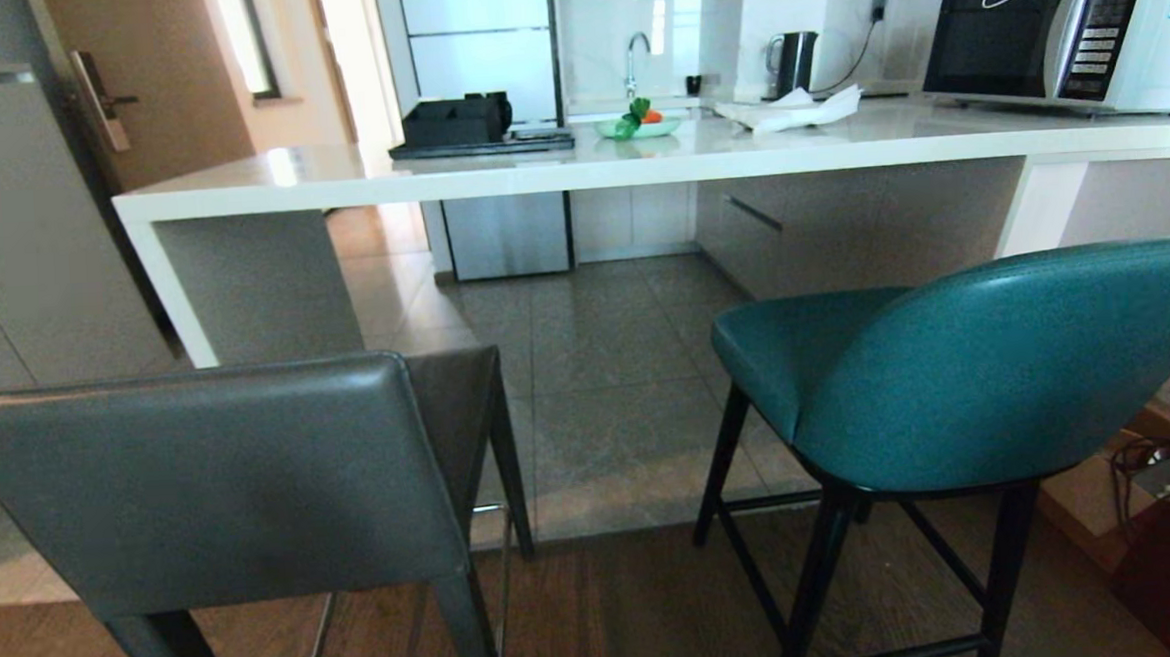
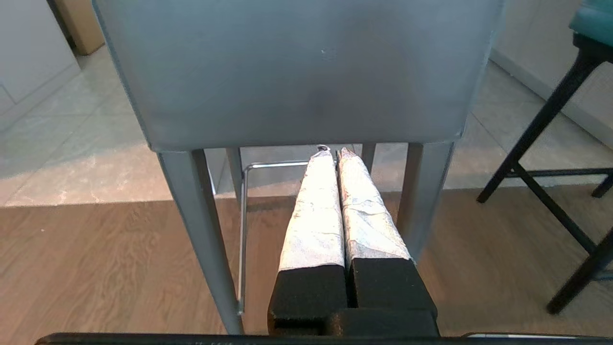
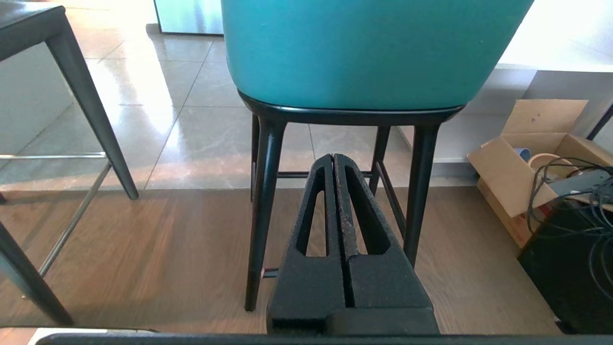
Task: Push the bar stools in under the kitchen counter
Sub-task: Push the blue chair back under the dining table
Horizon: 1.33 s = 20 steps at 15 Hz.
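Head view, bar stools (image 1: pixel 591 438) – backrests toward camera

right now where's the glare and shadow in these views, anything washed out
Head view: bright window light glares off the kitchen counter top and the wall behind it. Left wrist view: the grey stool back is unevenly lit and casts a soft shadow on the floor. Right wrist view: the tiles behind the teal stool reflect light; the white upper-right corner is blown out.

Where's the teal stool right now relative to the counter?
In the head view the teal stool stands on the robot's right, short of the kitchen counter and not under it, beside the grey stool; the right gripper points at its back.
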{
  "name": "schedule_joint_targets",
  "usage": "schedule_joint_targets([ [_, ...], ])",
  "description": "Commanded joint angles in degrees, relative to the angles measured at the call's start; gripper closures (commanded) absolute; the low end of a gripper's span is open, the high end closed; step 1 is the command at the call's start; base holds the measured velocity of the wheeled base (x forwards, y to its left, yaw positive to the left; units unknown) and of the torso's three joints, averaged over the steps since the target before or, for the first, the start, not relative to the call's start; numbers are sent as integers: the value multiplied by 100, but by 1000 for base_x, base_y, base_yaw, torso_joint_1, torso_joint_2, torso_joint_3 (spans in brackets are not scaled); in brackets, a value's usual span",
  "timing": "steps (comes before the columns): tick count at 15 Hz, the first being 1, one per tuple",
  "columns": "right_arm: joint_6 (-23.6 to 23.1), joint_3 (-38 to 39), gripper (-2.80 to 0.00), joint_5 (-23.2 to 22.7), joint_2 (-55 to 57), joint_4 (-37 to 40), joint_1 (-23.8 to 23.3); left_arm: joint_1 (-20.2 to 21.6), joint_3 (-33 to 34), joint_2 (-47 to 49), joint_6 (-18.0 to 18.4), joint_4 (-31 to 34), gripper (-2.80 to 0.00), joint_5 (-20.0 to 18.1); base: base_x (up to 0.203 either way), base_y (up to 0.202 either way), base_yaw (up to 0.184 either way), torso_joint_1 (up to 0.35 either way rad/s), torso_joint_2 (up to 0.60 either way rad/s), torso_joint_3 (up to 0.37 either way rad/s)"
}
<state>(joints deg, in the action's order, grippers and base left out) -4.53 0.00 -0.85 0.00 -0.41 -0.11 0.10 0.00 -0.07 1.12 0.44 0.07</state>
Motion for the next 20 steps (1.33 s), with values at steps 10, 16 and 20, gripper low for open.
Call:
schedule_joint_targets([
  [10,-4,26,0,-3,0,-2,2,-1,18,-1,2,0,0,1,111,0,2,2,2,2],
  [16,-4,26,0,-3,1,6,2,8,18,-1,-7,-9,0,1,0,0,0,0,0,0],
  [20,-4,26,0,-3,0,6,2,8,18,-1,-15,-9,0,1,1,-56,3,2,3,1],
])
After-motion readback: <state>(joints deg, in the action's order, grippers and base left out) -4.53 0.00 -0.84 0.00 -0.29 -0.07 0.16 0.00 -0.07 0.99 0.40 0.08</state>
